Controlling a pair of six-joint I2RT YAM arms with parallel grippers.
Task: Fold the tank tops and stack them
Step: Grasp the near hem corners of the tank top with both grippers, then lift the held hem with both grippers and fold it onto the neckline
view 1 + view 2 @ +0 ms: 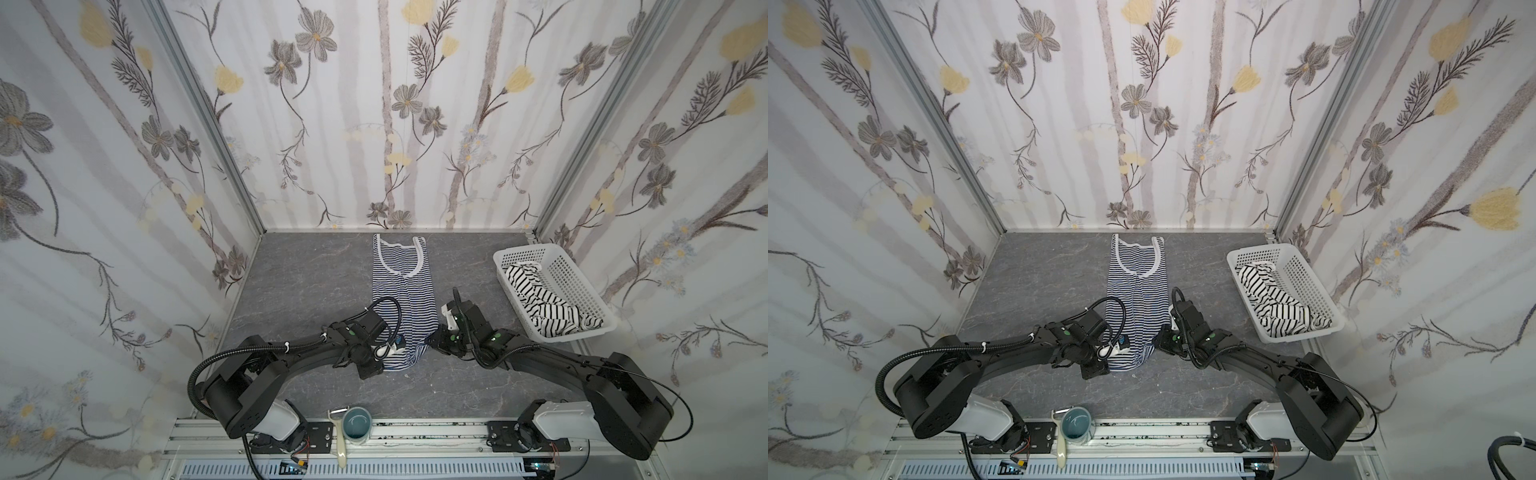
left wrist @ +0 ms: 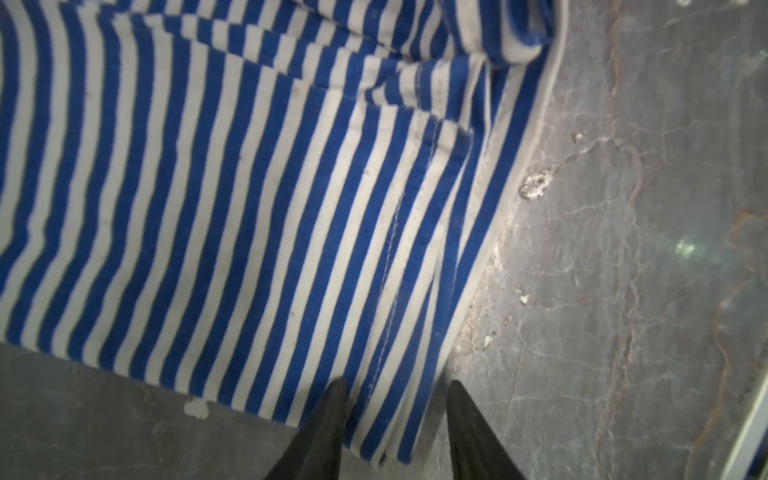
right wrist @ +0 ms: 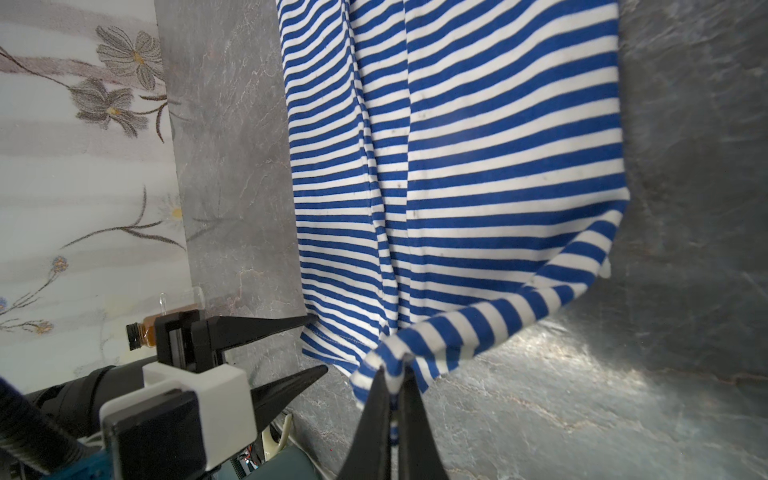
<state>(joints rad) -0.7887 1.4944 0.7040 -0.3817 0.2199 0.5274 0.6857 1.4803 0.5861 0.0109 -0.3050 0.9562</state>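
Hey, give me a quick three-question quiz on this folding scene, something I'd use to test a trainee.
1. True or false: the black-striped tank top lies bunched in the basket.
2. The right gripper pinches: A) the basket rim, B) the blue-striped tank top at a hem corner, C) nothing?
3. Fill in: the left gripper has its jaws ___ over the hem.
Key: 1 true; 2 B; 3 open.

The top (image 1: pixel 401 291) lies mid-tabletop (image 1: pixel 307 286), straps toward the back. The left pincer (image 2: pixel 397 388) is at its near left corner, the right pincer (image 3: pixel 395 374) at its near right. The basket (image 1: pixel 573 278) sits at the right, with the other top (image 1: pixel 536 299) in it. A cup (image 1: pixel 358 422) and a peeler (image 1: pixel 338 436) rest on the front rail (image 1: pixel 415 432).
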